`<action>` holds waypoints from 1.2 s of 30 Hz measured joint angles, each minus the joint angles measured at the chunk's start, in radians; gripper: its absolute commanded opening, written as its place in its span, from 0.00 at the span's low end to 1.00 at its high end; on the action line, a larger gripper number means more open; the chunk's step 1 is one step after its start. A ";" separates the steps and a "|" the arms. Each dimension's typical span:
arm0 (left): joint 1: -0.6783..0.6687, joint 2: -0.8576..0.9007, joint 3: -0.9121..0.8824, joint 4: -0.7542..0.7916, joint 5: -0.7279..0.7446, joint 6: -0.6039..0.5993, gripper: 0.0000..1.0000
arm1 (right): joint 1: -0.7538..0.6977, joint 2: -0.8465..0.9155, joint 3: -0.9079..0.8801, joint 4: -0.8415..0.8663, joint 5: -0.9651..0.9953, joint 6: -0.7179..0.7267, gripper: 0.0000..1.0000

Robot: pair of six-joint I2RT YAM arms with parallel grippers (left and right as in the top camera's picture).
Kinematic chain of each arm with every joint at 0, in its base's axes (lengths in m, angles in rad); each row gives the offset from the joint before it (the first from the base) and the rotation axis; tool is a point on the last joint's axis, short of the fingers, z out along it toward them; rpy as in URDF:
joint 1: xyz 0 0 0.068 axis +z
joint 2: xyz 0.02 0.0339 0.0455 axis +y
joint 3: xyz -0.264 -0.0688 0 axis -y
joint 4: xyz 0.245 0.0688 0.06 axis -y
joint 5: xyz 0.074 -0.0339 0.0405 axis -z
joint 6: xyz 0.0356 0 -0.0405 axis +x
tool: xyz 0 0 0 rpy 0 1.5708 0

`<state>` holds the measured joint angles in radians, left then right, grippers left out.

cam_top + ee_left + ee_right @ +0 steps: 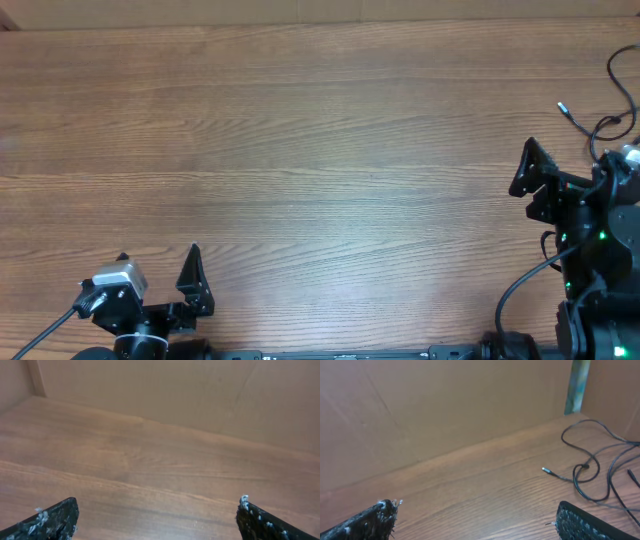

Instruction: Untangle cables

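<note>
The cables lie at the far right edge of the surface, just ahead of the right claw and well apart from the left claw. Both claws stand wide with nothing between them. The wires look thin, light and limp, so they would likely drag and slide rather than lift stiffly. The small crossing where the loops meet seems the spot to pinch. The free plug end suits a second hold.
</note>
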<state>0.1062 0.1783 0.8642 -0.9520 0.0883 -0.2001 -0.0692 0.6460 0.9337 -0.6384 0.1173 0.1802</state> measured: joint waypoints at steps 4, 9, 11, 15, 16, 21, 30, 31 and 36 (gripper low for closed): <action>0.000 0.000 0.000 0.033 -0.007 0.000 1.00 | 0.000 0.041 0.000 -0.002 0.004 0.002 1.00; 0.000 0.000 0.000 0.016 -0.011 0.000 1.00 | 0.000 0.104 -0.001 0.056 0.005 0.002 1.00; 0.000 0.000 -0.001 -0.003 -0.011 0.000 1.00 | 0.000 0.126 -0.001 0.122 0.003 0.003 1.00; 0.000 0.000 -0.001 -0.013 -0.011 0.000 1.00 | 0.000 0.151 -0.001 0.184 0.003 0.003 1.00; 0.000 0.000 -0.001 -0.013 -0.011 0.000 1.00 | 0.000 0.158 -0.001 0.177 0.003 0.003 1.00; 0.000 0.000 -0.001 -0.004 -0.011 0.000 1.00 | 0.000 0.205 -0.001 0.124 0.003 0.003 1.00; 0.000 0.000 -0.001 0.003 -0.011 0.000 1.00 | 0.000 0.362 -0.001 0.070 0.003 0.003 1.00; 0.000 0.000 -0.001 0.004 -0.011 0.000 1.00 | 0.000 0.391 -0.001 0.070 0.003 0.003 1.00; 0.000 0.000 -0.001 0.005 -0.011 0.000 1.00 | 0.000 0.517 -0.001 0.070 0.003 0.003 1.00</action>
<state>0.1062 0.1783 0.8631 -0.9474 0.0769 -0.2001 -0.0692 1.1633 0.9325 -0.5686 0.1200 0.1833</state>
